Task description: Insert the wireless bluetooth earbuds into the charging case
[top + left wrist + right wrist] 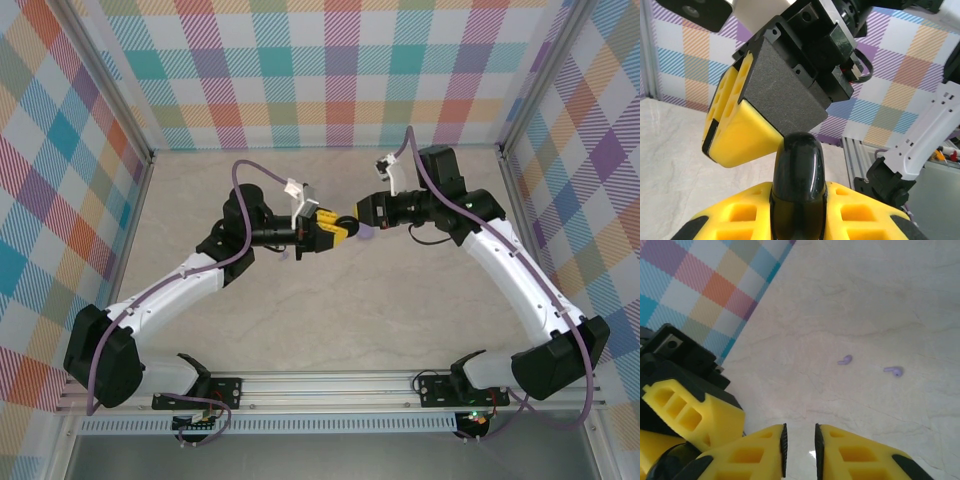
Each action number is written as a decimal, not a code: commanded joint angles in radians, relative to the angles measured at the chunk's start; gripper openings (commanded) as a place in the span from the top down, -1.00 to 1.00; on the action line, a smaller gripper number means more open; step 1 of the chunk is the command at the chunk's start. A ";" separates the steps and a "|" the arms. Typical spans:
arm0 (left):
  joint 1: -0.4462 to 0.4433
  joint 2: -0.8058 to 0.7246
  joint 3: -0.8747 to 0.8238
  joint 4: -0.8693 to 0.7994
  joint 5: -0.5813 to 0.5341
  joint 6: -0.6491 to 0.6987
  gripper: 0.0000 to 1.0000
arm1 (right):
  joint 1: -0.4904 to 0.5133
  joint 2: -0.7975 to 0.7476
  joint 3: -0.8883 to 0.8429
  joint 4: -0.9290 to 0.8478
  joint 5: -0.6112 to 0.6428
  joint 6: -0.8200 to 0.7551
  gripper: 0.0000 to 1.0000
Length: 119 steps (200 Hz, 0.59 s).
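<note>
Earbuds (845, 360) are sitting outside both grippers. The left gripper (797, 197) is pinching what is probably the charging case (797, 160), a glossy black, rounded body held edge-on between its yellow fingers (860, 215), though the close view is making that hard to confirm. The right gripper (800, 450) is holding its pads (783, 445) a narrow slit apart with nothing between them, hovering tip to tip with the left above the middle of the table (330, 320). Out from its fingertips, toward one o'clock in the right wrist view, two lilac buds are lying on the bare surface, near each other but apart, the farther one (894, 371) nearer two o'clock. They are looking very light, hard and smooth, so a careless pinch is probably going to flick them away. Taking each across its rounded head, leaving the stem free for the case's socket, is looking like the safest hold.
</note>
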 commanded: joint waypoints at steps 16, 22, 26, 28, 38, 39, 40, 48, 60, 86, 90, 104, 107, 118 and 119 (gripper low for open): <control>0.002 0.019 0.035 -0.080 -0.183 -0.039 1.00 | 0.013 -0.028 0.028 -0.100 0.224 0.000 0.45; 0.003 0.023 0.041 -0.095 -0.202 -0.049 1.00 | 0.013 -0.032 0.028 -0.108 0.255 0.002 0.45; 0.006 0.026 0.045 -0.103 -0.216 -0.055 1.00 | 0.013 -0.036 0.027 -0.112 0.276 0.005 0.44; 0.006 0.028 0.046 -0.108 -0.221 -0.059 1.00 | 0.012 -0.039 0.025 -0.115 0.292 0.006 0.44; 0.013 0.037 0.053 -0.124 -0.253 -0.077 1.00 | 0.013 -0.045 0.022 -0.127 0.335 0.007 0.44; 0.015 0.037 0.053 -0.126 -0.256 -0.079 1.00 | 0.013 -0.045 0.022 -0.128 0.337 0.007 0.44; 0.016 0.038 0.053 -0.126 -0.259 -0.082 1.00 | 0.013 -0.046 0.022 -0.129 0.339 0.007 0.44; 0.024 0.046 0.057 -0.138 -0.281 -0.101 0.99 | 0.013 -0.049 0.020 -0.137 0.358 0.006 0.43; 0.042 0.064 0.069 -0.167 -0.301 -0.129 0.99 | 0.013 -0.053 0.016 -0.143 0.360 -0.001 0.43; 0.080 0.116 0.111 -0.272 -0.380 -0.173 0.97 | 0.013 -0.067 -0.012 -0.134 0.335 0.000 0.42; 0.086 0.125 0.117 -0.287 -0.394 -0.179 0.96 | 0.013 -0.070 -0.019 -0.132 0.333 0.001 0.42; 0.114 0.163 0.143 -0.342 -0.425 -0.196 0.93 | 0.013 -0.080 -0.036 -0.128 0.328 0.000 0.41; 0.121 0.174 0.150 -0.355 -0.432 -0.201 0.92 | 0.013 -0.083 -0.039 -0.128 0.328 0.001 0.42; 0.145 0.213 0.177 -0.400 -0.444 -0.226 0.87 | 0.013 -0.086 -0.044 -0.133 0.328 0.000 0.41; 0.147 0.217 0.180 -0.403 -0.443 -0.228 0.87 | 0.013 -0.087 -0.045 -0.133 0.327 0.000 0.41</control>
